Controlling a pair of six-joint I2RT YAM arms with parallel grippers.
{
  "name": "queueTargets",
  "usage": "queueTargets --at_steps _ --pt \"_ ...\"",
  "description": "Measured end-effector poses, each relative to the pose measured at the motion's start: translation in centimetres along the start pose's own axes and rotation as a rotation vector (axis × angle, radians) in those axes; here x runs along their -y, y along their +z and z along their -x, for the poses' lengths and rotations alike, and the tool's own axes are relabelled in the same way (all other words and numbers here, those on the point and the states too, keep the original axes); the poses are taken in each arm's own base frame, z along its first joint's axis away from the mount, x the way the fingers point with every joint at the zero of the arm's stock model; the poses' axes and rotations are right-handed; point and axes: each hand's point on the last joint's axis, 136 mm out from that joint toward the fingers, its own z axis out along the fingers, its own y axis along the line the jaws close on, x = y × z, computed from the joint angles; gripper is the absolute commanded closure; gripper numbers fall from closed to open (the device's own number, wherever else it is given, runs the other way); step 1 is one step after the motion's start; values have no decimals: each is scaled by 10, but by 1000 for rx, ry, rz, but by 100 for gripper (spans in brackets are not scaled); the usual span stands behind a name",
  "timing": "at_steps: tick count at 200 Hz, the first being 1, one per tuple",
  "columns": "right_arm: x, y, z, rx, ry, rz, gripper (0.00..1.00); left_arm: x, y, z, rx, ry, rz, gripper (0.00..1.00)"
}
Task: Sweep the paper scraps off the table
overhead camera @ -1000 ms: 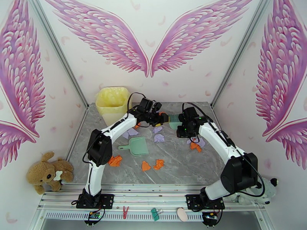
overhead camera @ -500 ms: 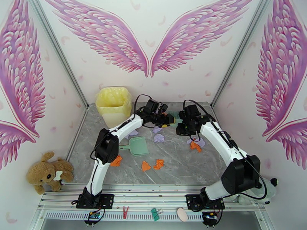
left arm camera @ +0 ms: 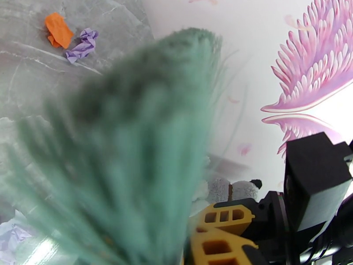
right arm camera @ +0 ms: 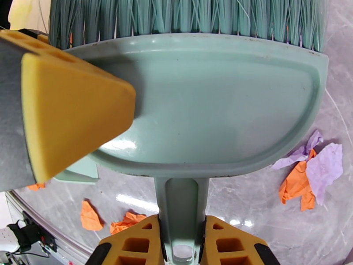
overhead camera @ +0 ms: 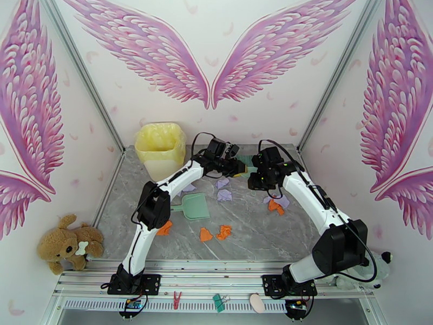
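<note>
At the near edge of the grey marble table [overhead camera: 260,242] we see orange paper scraps [overhead camera: 206,234] lying loose, three of them close to the front. A teddy bear [overhead camera: 69,244] is slumped off the table's left side. Farther in, a mint-green dustpan [overhead camera: 194,206] lies flat beside the left arm. Lavender wads [overhead camera: 224,195] sit just past it, and a mixed orange-and-lavender cluster [overhead camera: 277,204] lies under the right arm. Toward the far centre, both arms meet at a mint-green brush [right arm camera: 207,98]. The right gripper [right arm camera: 182,237] is clamped on the brush's handle, its yellow fingers tight on either side. The left gripper [overhead camera: 238,168] is closed on the brush head. We make out one yellow pad [right arm camera: 75,115] pressed to its plastic back, the other pad hidden. In the far left corner stands a bin [overhead camera: 158,147] lined with a yellow bag.
</note>
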Motion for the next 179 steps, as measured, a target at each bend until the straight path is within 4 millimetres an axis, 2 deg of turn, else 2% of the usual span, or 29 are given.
queueTargets --at_steps 34,62,81,122,149,179 --pt "-2 1 1 1 12 10 73 4 -1 1 0 2 -17 100" --pt "-5 0 2 4 51 37 57 6 -2 2 -1 -9 -24 100" --pt "-5 -1 9 23 111 93 51 8 -2 5 8 -21 -32 100" --pt "13 -15 35 170 455 378 45 32 -10 33 99 -47 -133 100" --pt "5 -24 52 235 588 569 42 45 -18 50 158 -73 -186 100" --pt "-3 -23 61 279 696 723 41 52 -28 70 241 -114 -218 100"
